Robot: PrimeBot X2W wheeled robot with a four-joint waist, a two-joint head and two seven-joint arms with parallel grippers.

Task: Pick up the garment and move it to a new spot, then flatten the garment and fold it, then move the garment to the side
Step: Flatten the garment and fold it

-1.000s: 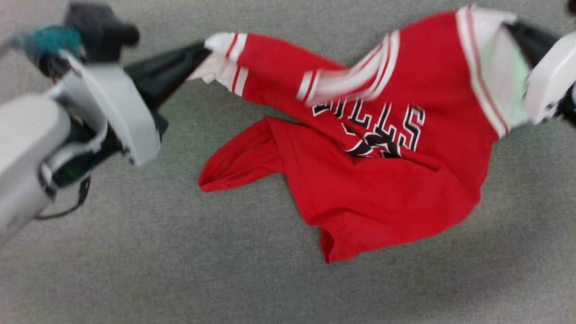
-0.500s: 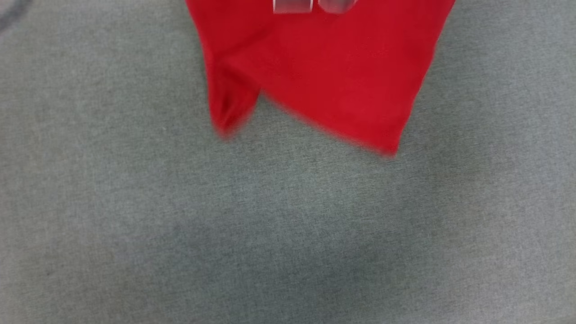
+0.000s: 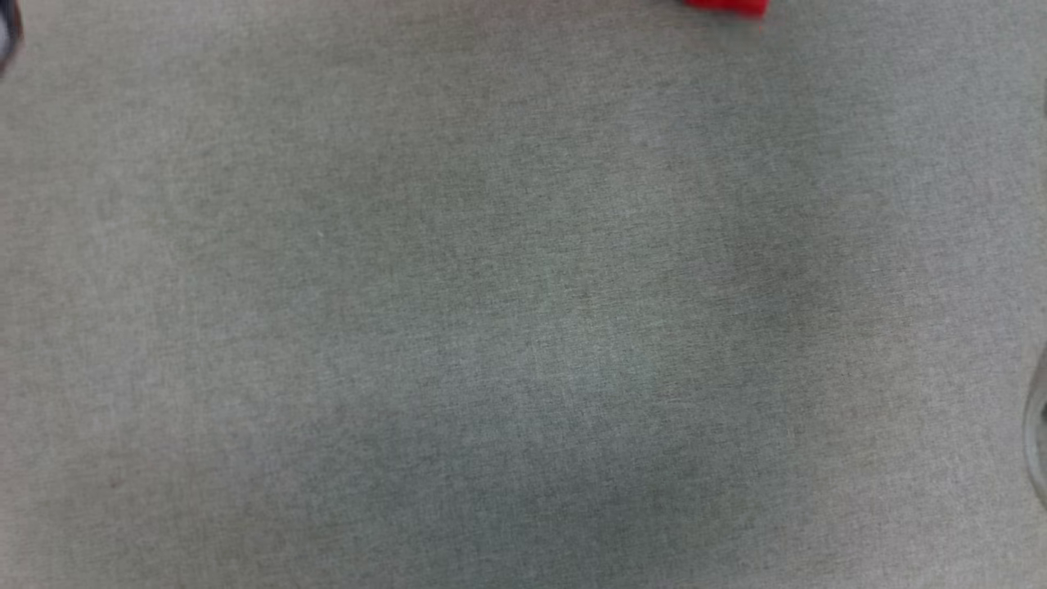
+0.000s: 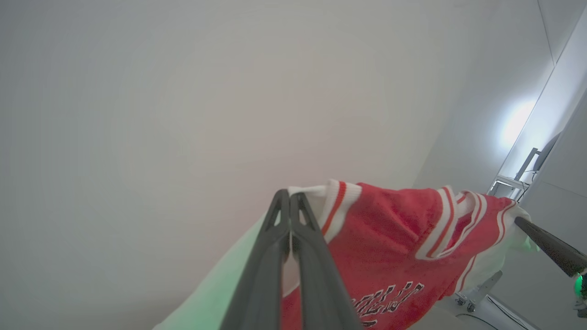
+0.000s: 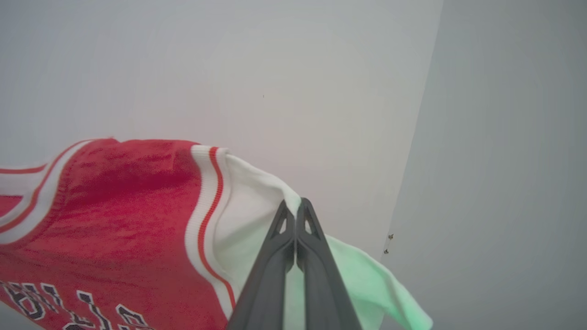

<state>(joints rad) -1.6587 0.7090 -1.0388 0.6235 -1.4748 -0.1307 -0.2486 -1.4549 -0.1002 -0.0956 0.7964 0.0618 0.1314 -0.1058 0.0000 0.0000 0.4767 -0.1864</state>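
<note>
The garment, a red jersey with white sleeves and striped trim, hangs in the air between both arms. In the left wrist view my left gripper is shut on one white sleeve of the garment. In the right wrist view my right gripper is shut on the other white sleeve of the garment. The right gripper's dark finger also shows far right in the left wrist view. In the head view just a red corner of the garment peeks in at the top edge.
A grey fabric surface spreads across the head view. Pale walls stand behind the lifted jersey in both wrist views. A stand with cables sits far off at the right.
The jersey has risen off the grey surface and almost left the head view through the top. Both arms have gone out of that view with it.
</note>
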